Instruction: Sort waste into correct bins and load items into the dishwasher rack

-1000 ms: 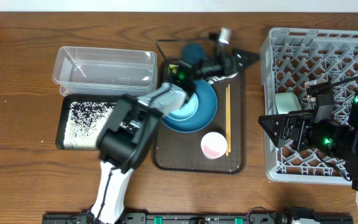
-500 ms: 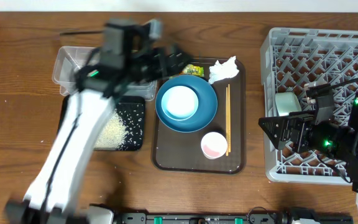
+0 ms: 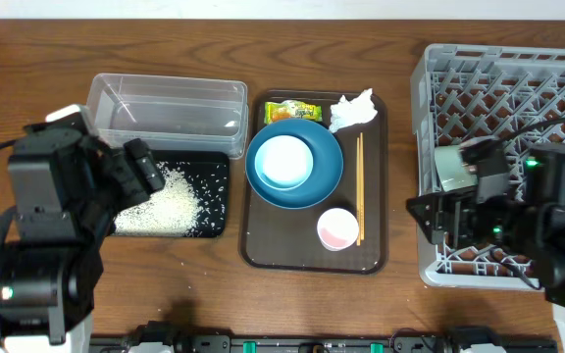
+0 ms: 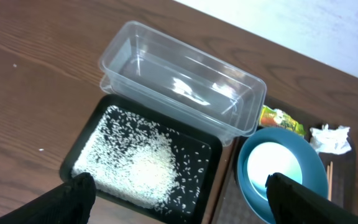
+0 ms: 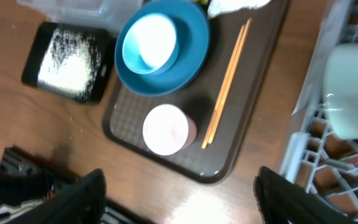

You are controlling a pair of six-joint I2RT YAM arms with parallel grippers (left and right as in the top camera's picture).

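The black tray [image 3: 219,167] holds a heap of white rice [image 3: 170,204]; the clear tub [image 3: 165,108] behind it looks empty. On the brown serving tray, a light-blue bowl [image 3: 284,162] sits inside the deep-blue bowl [image 3: 327,162]. Beside them lie the yellow-green wrapper [image 3: 292,112], white tissue [image 3: 353,110], chopsticks [image 3: 359,186] and pink-lined cup [image 3: 336,227]. A pale-green bowl [image 3: 451,162] sits in the grey rack [image 3: 508,88]. My left gripper [image 4: 179,205] is open and empty above the black tray [image 4: 79,146]. My right gripper [image 5: 179,199] is open and empty above the rack's front left part, near the pale-green bowl.
The brown serving tray [image 3: 263,250] lies between the bins and the rack. My left arm [image 3: 47,235] stands at the front left. My right arm [image 3: 547,221] hangs over the rack's front left part.
My left arm has swung from over the brown tray back to the left and now hangs over the black tray. My right arm has shifted only slightly.
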